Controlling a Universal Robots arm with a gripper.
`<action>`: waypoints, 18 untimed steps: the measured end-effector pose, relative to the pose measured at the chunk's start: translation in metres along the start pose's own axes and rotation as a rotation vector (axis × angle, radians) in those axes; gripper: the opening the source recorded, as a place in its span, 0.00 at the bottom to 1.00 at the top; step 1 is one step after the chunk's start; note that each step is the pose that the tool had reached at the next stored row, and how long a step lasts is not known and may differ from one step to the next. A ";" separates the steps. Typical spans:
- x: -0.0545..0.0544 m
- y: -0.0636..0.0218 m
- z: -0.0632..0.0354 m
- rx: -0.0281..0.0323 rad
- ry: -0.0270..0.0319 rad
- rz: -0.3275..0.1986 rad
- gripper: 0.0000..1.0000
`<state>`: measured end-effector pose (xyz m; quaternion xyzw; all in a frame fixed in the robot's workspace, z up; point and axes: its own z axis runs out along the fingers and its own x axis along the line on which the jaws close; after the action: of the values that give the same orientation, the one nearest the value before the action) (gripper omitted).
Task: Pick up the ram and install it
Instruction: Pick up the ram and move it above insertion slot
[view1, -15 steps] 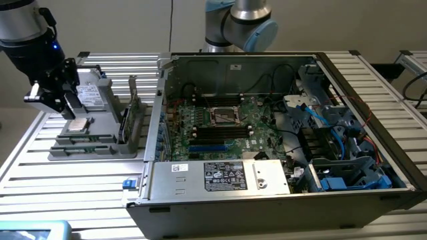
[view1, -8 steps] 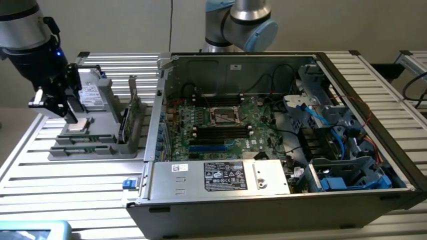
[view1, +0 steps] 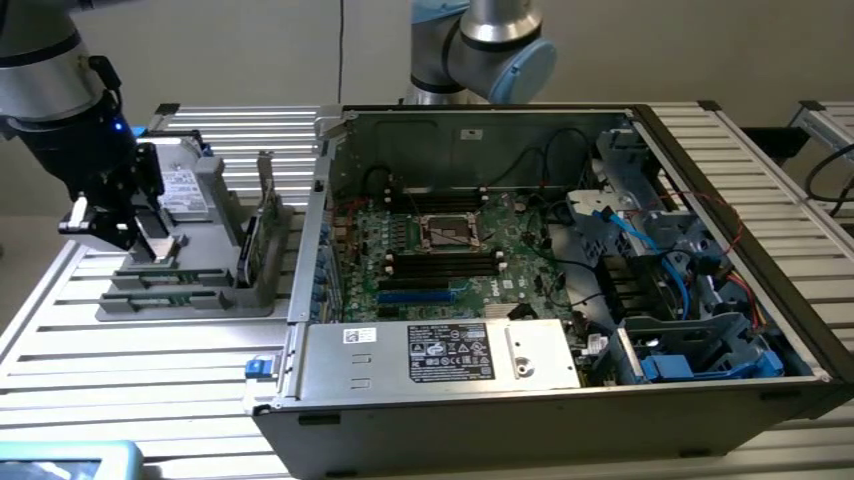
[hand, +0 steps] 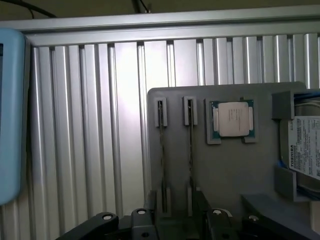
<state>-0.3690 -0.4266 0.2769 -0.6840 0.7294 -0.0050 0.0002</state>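
Note:
Two ram sticks stand edge-on in narrow slots of the grey holder tray (hand: 235, 170); one ram stick (hand: 162, 155) is beside the other (hand: 190, 150). My gripper (hand: 180, 222) hovers above the near ends of these sticks, open, with its dark fingers (hand: 145, 220) on either side and nothing held. In the exterior view the gripper (view1: 131, 238) hangs over the tray (view1: 200, 295) at the exterior view's left. The open computer case (view1: 534, 390) lies beside it, with its motherboard (view1: 441, 250) exposed.
A square silver processor (hand: 232, 119) and a hard drive (hand: 305, 145) sit in the same tray. A taller card (view1: 267, 215) stands upright at the tray's case-side edge. A light blue object (hand: 10, 115) lies nearby. A second arm (view1: 481, 45) stands behind the case.

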 end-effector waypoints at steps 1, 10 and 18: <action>0.000 0.0002 0.0017 -0.0002 0.0002 0.000 0.42; 0.001 0.0019 0.0179 -0.0002 0.0002 -0.003 0.42; 0.001 0.0048 0.0325 -0.0003 0.0002 -0.004 0.42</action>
<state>-0.3736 -0.4280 0.2443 -0.6856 0.7280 -0.0050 0.0000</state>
